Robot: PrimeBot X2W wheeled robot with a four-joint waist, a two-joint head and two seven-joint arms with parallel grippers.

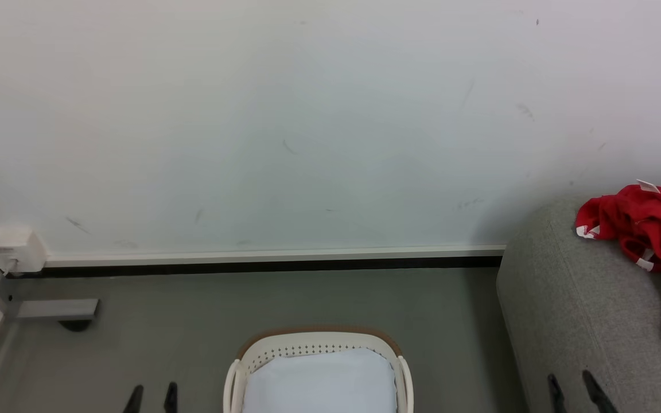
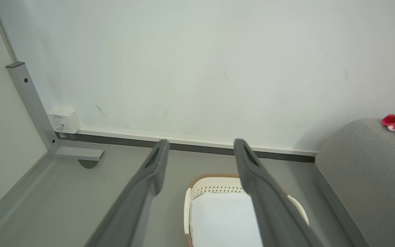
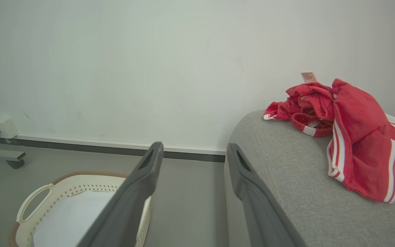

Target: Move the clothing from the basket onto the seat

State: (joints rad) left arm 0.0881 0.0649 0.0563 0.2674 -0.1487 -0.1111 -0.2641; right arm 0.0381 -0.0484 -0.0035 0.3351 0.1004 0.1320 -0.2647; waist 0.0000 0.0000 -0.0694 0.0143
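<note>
Clothing (image 3: 355, 130) is heaped on the seat (image 3: 286, 178) at its rounded end, with one striped piece draped downslope. In the basket (image 1: 313, 346) I see only pale lining (image 1: 319, 381) in the part shown. Left gripper (image 2: 201, 144) and right gripper (image 3: 193, 149) are both spread wide and empty. Risks: the draped piece could slide off, or snag if I swing right.
</note>
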